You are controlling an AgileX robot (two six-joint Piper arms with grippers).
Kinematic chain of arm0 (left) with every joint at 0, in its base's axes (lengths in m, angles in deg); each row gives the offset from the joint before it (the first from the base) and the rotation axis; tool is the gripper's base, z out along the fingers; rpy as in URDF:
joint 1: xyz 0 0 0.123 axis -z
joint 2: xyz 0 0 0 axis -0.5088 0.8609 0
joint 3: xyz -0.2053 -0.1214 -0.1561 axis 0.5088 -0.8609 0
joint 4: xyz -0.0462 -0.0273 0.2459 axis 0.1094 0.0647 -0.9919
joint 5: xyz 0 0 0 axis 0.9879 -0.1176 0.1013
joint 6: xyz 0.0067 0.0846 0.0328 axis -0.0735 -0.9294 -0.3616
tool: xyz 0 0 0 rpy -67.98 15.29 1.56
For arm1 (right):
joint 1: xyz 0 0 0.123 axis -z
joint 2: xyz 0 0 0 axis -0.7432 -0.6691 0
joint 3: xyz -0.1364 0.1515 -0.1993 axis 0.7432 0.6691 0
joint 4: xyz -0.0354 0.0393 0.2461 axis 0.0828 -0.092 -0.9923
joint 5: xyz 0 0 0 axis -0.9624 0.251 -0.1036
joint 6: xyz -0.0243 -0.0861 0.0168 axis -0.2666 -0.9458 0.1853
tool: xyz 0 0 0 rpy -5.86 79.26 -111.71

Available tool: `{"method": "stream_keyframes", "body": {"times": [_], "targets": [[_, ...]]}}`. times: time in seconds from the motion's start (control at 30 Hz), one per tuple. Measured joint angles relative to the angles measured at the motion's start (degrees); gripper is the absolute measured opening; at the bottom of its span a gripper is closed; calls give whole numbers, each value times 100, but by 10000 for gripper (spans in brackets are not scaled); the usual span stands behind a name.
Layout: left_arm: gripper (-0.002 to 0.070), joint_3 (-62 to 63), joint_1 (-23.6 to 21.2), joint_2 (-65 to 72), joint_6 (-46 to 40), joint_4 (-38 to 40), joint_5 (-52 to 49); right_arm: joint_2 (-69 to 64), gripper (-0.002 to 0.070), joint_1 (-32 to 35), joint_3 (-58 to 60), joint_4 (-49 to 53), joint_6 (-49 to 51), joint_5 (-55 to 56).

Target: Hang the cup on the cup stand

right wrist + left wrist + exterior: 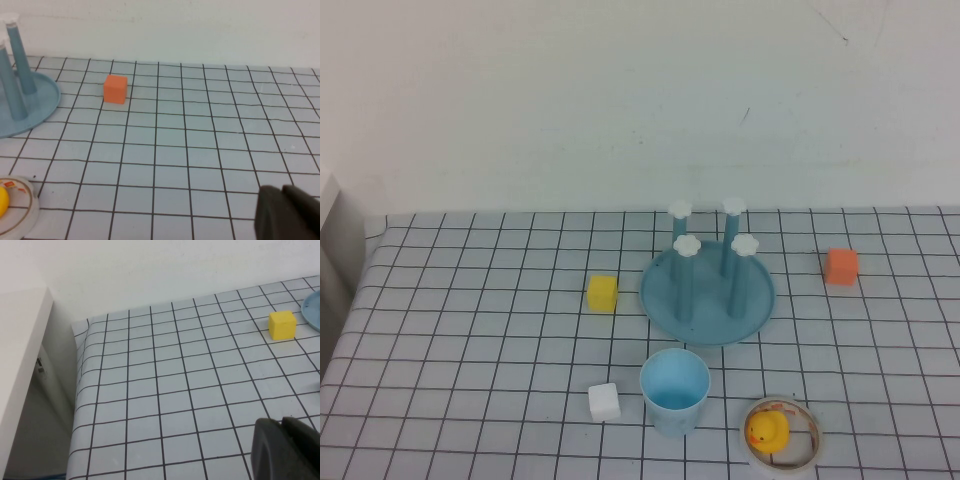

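Observation:
The pale light-blue cup (pixel 674 390) stands upright, mouth up, near the table's front, just in front of the cup stand (pixel 708 292). The stand is a round blue dish with four upright blue pegs capped by white flowers; part of it shows in the right wrist view (pixel 22 105) and its rim in the left wrist view (pixel 312 310). Neither arm appears in the high view. My left gripper (pixel 281 422) hovers shut and empty over the table's left part. My right gripper (pixel 281 190) hovers shut and empty over the table's right part.
A yellow cube (pixel 602 293) (pixel 282 325) lies left of the stand, an orange cube (pixel 841 266) (pixel 115 89) to its right, a white cube (pixel 604 402) left of the cup. A tape ring holding a yellow duck (pixel 779 432) (pixel 12 207) sits front right. The table edge (pixel 80 390) drops off at left.

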Motion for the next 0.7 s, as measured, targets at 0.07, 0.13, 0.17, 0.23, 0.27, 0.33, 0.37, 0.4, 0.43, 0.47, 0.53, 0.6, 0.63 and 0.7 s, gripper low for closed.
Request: {"method": "stream_keyframes", "body": {"times": [0.07,0.13,0.17,0.23,0.27,0.33,0.37,0.4,0.43,0.47,0.53,0.6,0.63,0.7], "targets": [[-1,0,0,0,0,0,0,0,-1,0,0,14,0,0],[-1,0,0,0,0,0,0,0,-1,0,0,37,0,0],[-1,0,0,0,0,0,0,0,-1,0,0,37,0,0],[-2,0,0,0,0,0,0,0,-1,0,0,37,0,0],[-2,0,0,0,0,0,0,0,-1,0,0,37,0,0],[-1,0,0,0,0,0,0,0,-1,0,0,37,0,0],[-1,0,0,0,0,0,0,0,-1,0,0,47,0,0],[-1,0,0,0,0,0,27,0,-1,0,0,39,0,0],[-1,0,0,0,0,0,69,0,-1,0,0,49,0,16],[-1,0,0,0,0,0,108,0,-1,0,0,49,0,44],[-1,-12,0,0,0,0,249,0,-1,0,13,62,0,158],[-1,-12,0,0,0,0,451,0,-1,-65,41,62,0,366],[-1,-12,0,0,0,0,604,0,-1,-106,51,62,0,506],[-1,-12,0,0,0,0,954,0,-1,-158,51,62,0,858]]}}
